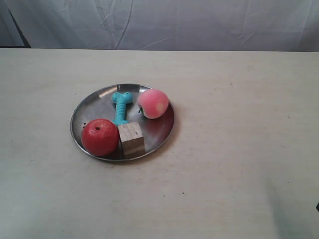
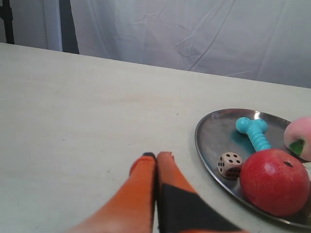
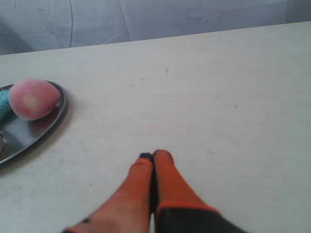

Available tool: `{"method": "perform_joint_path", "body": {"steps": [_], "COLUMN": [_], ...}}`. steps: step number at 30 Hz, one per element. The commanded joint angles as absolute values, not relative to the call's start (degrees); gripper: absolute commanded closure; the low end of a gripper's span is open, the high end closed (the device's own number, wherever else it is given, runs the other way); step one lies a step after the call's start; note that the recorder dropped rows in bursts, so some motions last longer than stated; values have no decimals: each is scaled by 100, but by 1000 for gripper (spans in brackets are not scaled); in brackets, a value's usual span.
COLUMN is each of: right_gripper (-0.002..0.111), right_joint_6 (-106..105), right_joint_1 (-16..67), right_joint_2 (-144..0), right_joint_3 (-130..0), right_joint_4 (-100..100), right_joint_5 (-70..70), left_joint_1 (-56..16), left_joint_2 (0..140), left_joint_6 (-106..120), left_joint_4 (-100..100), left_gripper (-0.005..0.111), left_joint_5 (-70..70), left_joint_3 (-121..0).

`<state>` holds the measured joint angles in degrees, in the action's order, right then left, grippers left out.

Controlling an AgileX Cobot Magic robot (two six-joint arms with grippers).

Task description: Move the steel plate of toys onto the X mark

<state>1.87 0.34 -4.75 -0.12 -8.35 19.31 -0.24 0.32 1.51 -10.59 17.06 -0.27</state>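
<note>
Steel plate (image 1: pixel 94 105) flat on the pale bench (image 1: pixel 239 129), loaded with the toys. Red apple (image 1: pixel 100 137) inside the plate's near rim in the exterior view, pressed against the pale wooden cube (image 1: pixel 131 138) at that same rim. Turquoise bone (image 1: pixel 121 107) across the plate's middle, one knobbed end toward the far rim, the other down by the cube; touching it or just behind, cannot tell. Pink peach (image 1: pixel 153 103) by the plate's far rim, on the side away from the apple and just apart from the bone. Small beige die (image 2: pixel 230 165) with dark dots plain only in the left wrist view: on the plate's floor just inside the rim, just beside the apple.

Left claw (image 2: pixel 156 156) clenched, orange fingertips pressed together with nothing between them, off the plate, near its rim on the die side, over bare bench. Right claw (image 3: pixel 153 156) likewise clenched and empty, well apart from the plate, out beyond the rim on the peach side. Neither claw touching plate or toys.
</note>
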Motion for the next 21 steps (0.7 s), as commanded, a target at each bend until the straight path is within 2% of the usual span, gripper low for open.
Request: {"method": "perform_joint_path", "body": {"steps": [1,21], "right_gripper": [108,108], "right_joint_6": [158,158], "right_joint_1": [0,0], "right_joint_2": [-452,-452], "right_joint_3": [0,0], "right_joint_4": [-825,-965], "right_joint_5": [1855,1849], "left_joint_1": [-19,-19], "left_joint_2": [0,0], "left_joint_6": [140,140], "left_joint_4": [-1077,-1077], "left_gripper": [106,106], "left_joint_5": [1618,1618], "left_joint_3": [0,0]}}
